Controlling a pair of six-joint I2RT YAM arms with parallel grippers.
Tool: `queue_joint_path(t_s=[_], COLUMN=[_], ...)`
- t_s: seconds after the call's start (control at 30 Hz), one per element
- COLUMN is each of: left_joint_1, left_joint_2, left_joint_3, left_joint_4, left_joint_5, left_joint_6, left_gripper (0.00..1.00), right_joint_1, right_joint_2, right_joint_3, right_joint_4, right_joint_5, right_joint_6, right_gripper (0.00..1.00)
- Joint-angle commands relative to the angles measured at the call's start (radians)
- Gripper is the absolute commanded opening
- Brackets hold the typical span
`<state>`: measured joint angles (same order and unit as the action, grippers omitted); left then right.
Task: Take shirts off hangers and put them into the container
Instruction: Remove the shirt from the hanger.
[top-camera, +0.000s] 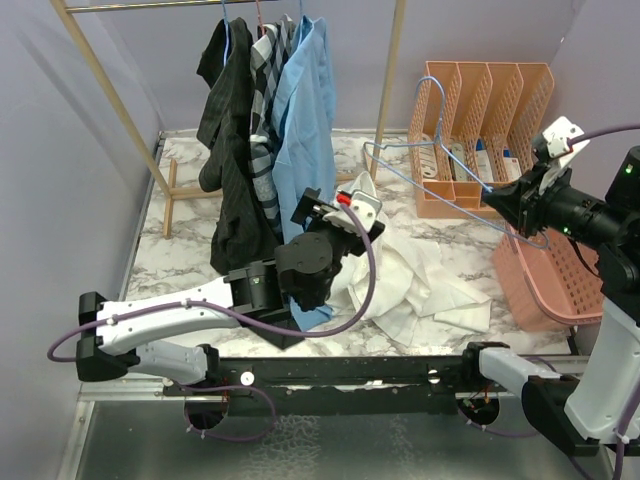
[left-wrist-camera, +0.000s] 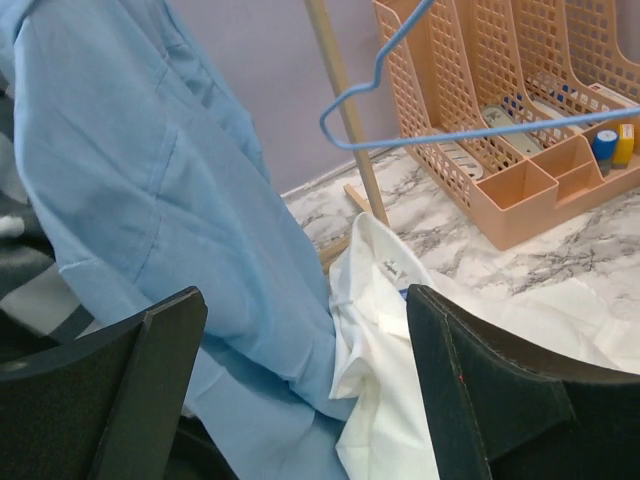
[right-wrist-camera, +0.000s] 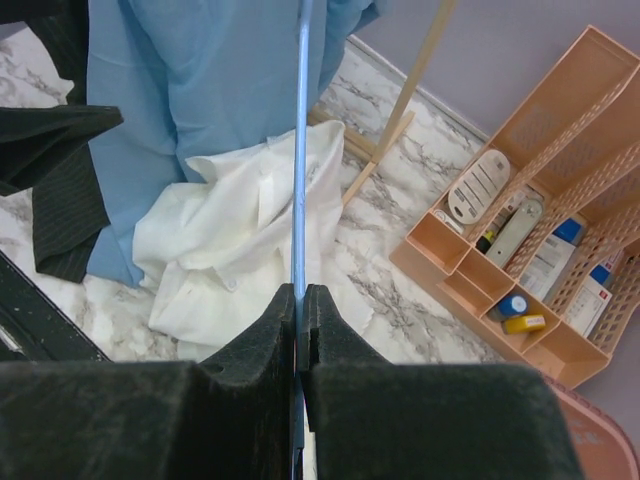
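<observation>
A white shirt (top-camera: 425, 290) lies crumpled on the marble table, off any hanger. My left gripper (top-camera: 338, 213) hovers over its collar end, open with nothing between the fingers; in the left wrist view the white shirt (left-wrist-camera: 385, 340) and the hanging light blue shirt (left-wrist-camera: 150, 200) show between the jaws (left-wrist-camera: 305, 330). My right gripper (right-wrist-camera: 303, 295) is shut on a bare light blue wire hanger (right-wrist-camera: 301, 150), held in the air (top-camera: 410, 142) in front of the organizer. Black pinstriped (top-camera: 232, 160), checked (top-camera: 265, 110) and light blue (top-camera: 305, 110) shirts hang on the rack. The salmon-pink container (top-camera: 530, 285) stands at the right, partly behind my right arm.
A peach four-slot file organizer (top-camera: 480, 130) with small items stands at the back right. The wooden rack's slanted posts (top-camera: 385, 80) and foot bars (top-camera: 170, 200) stand at the back. Purple walls close in the left and rear sides.
</observation>
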<state>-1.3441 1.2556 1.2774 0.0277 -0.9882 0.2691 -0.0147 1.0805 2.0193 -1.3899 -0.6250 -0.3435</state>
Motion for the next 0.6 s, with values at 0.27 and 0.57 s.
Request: queue_joint_path(t_s=[0.27,0.57], left_joint_1=[-0.016,-0.021], left_joint_2=[-0.208,-0.181], left_joint_3=[-0.08,0.006], left_joint_4=[-0.177,-0.333], left_joint_5=[-0.005,0.042], left_joint_6=[-0.267,-0.363], left_gripper=[0.74,0.71], right_joint_1=[0.001,0.001], right_joint_2=[0.176,0.49], right_joint_3=[0.13,0.405], right_joint_4=[0.252,0.4], right_joint_5=[-0.05,-0.12], right_joint_6=[0.13,0.306], right_gripper=[0.01,0.01])
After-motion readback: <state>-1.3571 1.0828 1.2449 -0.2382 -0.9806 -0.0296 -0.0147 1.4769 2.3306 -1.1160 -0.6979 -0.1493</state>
